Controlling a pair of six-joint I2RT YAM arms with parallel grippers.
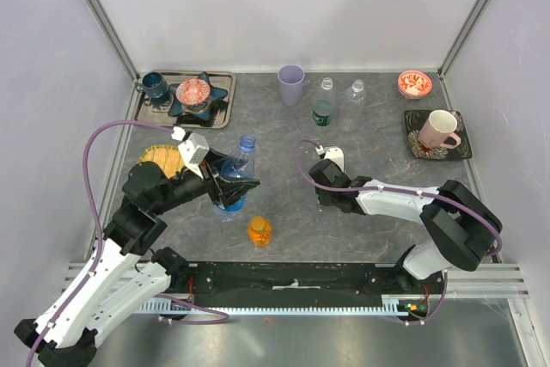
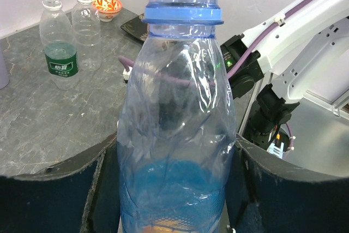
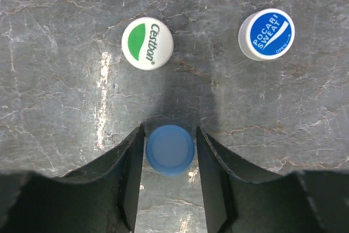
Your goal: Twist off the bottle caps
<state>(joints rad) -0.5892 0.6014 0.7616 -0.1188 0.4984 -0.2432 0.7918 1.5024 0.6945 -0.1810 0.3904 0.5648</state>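
Caps (image 3: 147, 43) of round plastic, three, dot marbled desk (image 3: 65, 80); right pincer (image 3: 170, 135) straddles plain blue cap (image 3: 170, 152), grip unclear; left pincer (image 2: 174, 143) clamps crinkled clear bottle (image 2: 177, 107).

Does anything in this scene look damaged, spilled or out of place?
Yes. The blue-tinted bottle clamped in the left gripper looks crumpled. In the left wrist view its thin wall is creased and dented above the place where it is squeezed. No spill shows on the table.
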